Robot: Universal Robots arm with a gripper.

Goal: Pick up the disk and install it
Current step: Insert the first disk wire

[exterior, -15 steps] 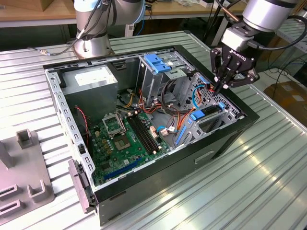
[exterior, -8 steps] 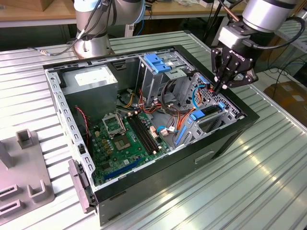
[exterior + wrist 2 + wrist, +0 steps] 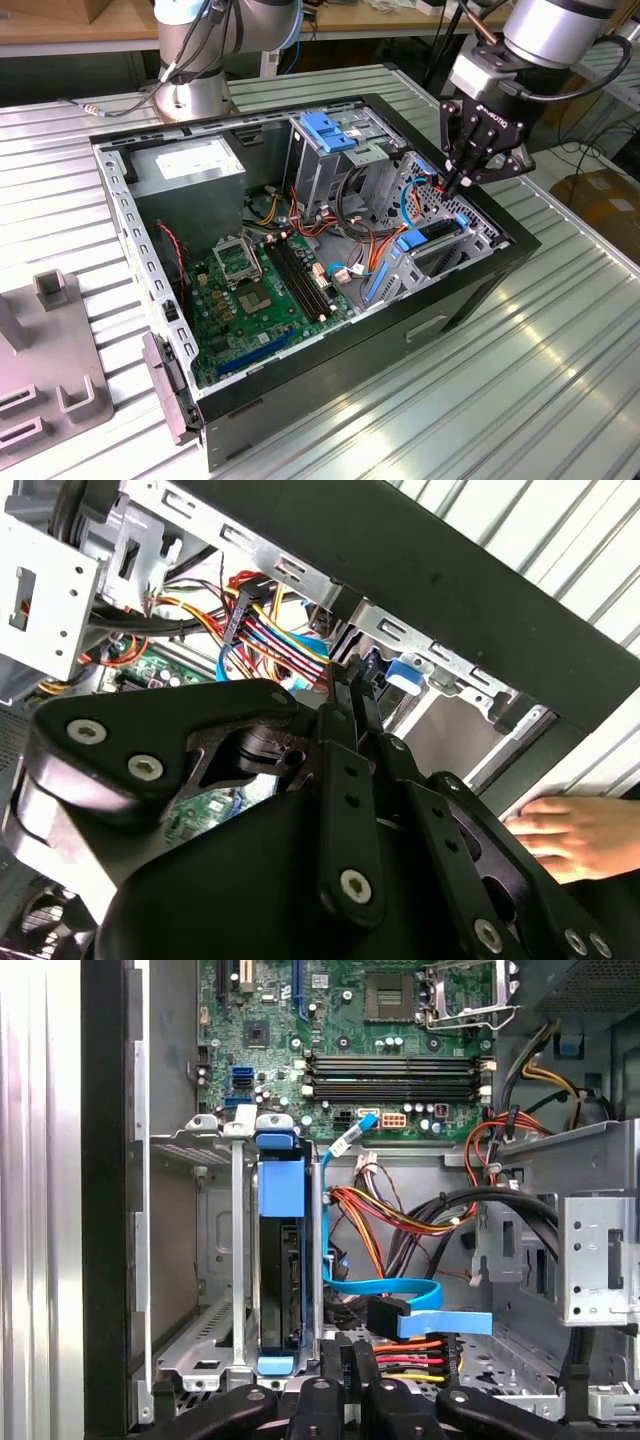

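The disk (image 3: 290, 1280) stands on edge inside the metal bay at the computer case's corner, framed by its blue carrier rails. In the exterior view the disk (image 3: 428, 238) lies at the right of the open case (image 3: 520, 245), sunk into the bay. My gripper (image 3: 456, 183) hangs just above the bay's far end, by the red and blue cables. Both wrist views show the black fingers (image 3: 345, 1365) nearly closed, and my gripper (image 3: 357, 685) most likely has something thin between them. The fingertips sit beside the disk's end, and I cannot tell whether they touch it.
The green motherboard (image 3: 260, 285) fills the case floor. The grey power-supply box (image 3: 185, 165) sits at the back corner, near a blue latch (image 3: 330, 130) on the drive cage. A person's hand (image 3: 575, 832) rests outside the case wall. A grey fixture (image 3: 50, 350) stands at the exterior view's left.
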